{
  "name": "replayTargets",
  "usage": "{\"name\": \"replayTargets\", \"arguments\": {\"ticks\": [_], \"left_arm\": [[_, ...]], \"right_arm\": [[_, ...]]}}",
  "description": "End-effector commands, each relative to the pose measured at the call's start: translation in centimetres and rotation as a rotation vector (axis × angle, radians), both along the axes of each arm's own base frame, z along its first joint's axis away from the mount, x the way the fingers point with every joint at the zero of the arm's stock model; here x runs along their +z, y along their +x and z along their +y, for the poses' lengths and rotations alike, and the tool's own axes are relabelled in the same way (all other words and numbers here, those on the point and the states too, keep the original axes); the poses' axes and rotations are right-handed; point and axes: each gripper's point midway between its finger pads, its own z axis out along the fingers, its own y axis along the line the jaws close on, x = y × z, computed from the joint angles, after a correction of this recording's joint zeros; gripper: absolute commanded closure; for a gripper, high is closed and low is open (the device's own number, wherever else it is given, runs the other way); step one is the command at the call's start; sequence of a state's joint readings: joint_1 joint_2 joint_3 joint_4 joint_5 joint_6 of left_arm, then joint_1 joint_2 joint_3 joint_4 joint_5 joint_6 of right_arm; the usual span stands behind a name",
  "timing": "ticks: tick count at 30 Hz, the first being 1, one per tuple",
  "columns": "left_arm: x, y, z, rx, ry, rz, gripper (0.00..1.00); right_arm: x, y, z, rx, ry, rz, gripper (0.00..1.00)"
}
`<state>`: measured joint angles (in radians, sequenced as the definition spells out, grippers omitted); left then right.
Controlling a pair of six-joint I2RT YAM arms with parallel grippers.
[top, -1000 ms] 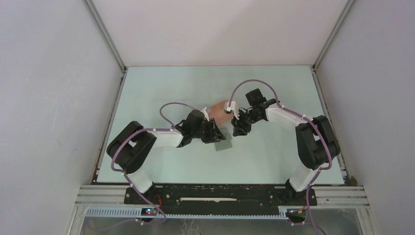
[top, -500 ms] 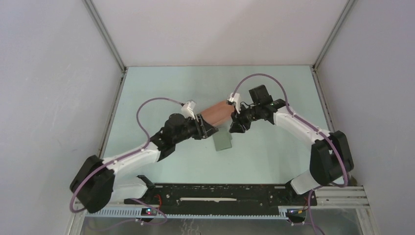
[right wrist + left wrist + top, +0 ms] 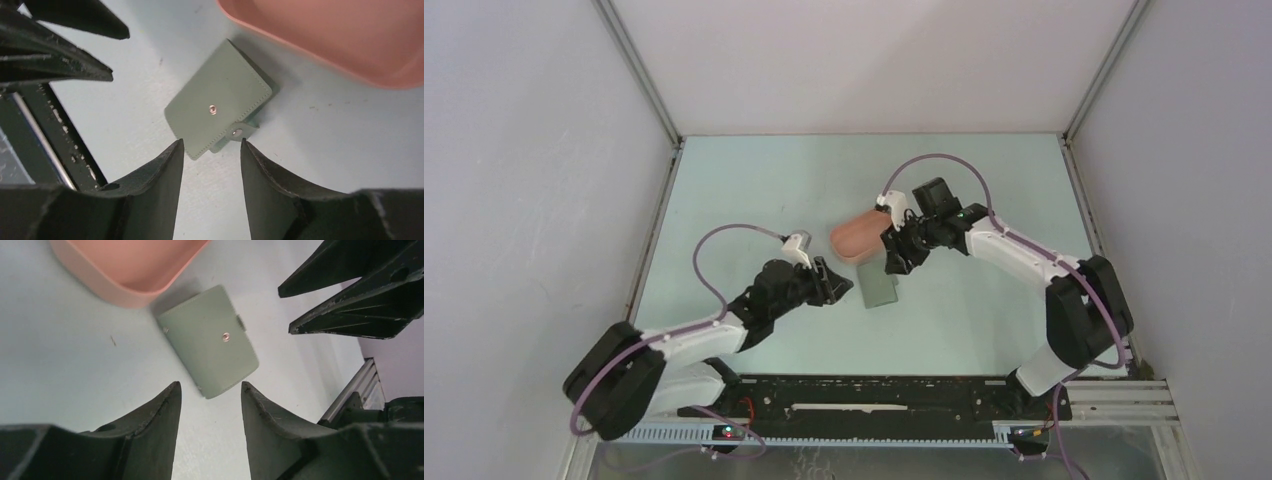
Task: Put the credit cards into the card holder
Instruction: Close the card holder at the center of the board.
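The table (image 3: 754, 180) bears the pink tray (image 3: 854, 238) just beyond the card holder (image 3: 880, 290). The left gripper (image 3: 836, 288) hovers left of the holder and the right gripper (image 3: 893, 264) over its far edge, both released and empty. The holder lies folded with its tab (image 3: 240, 131) protruding. No credit cards show. Likely step: opening it, which calls for pinning one side and lifting the flap.

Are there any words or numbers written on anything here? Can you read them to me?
No words or numbers can be read.
The card holder: only a metal snap and stitching, no letters.
The pink tray: plain.
The dark rail: tiny marks, too blurred to read.
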<state>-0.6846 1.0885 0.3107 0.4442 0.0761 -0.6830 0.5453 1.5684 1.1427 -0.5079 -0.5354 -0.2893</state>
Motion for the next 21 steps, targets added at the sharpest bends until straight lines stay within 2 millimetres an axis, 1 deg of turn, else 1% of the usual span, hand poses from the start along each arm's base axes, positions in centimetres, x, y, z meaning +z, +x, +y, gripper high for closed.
{"name": "replayTargets", "arguments": {"ticks": [1, 3, 7, 11, 17, 21], "left_arm": [[-0.7, 0.4, -1.9, -0.018, -0.081, 0.06, 0.48], [-1.7, 0.4, -2.5, -0.023, -0.073, 0.099, 0.48], [-3.3, 0.7, -3.9, -0.031, -0.05, 0.156, 0.48], [-4.6, 0.9, -5.1, -0.032, -0.031, 0.212, 0.47], [-6.3, 1.2, -5.0, 0.014, 0.042, 0.274, 0.47], [-7.0, 1.3, -5.0, 0.029, 0.082, 0.3, 0.48]], "right_arm": [[-2.5, 1.7, 0.0, -0.189, -0.065, 0.044, 0.46], [-3.4, 1.8, 0.3, -0.214, -0.088, 0.054, 0.47], [-4.5, 1.7, 0.8, -0.234, -0.109, 0.071, 0.5], [-5.4, 1.7, 0.6, -0.241, -0.141, 0.086, 0.51], [-6.5, 1.5, 0.2, -0.245, -0.191, 0.102, 0.54], [-6.6, 1.5, 0.1, -0.246, -0.203, 0.095, 0.61]]}}
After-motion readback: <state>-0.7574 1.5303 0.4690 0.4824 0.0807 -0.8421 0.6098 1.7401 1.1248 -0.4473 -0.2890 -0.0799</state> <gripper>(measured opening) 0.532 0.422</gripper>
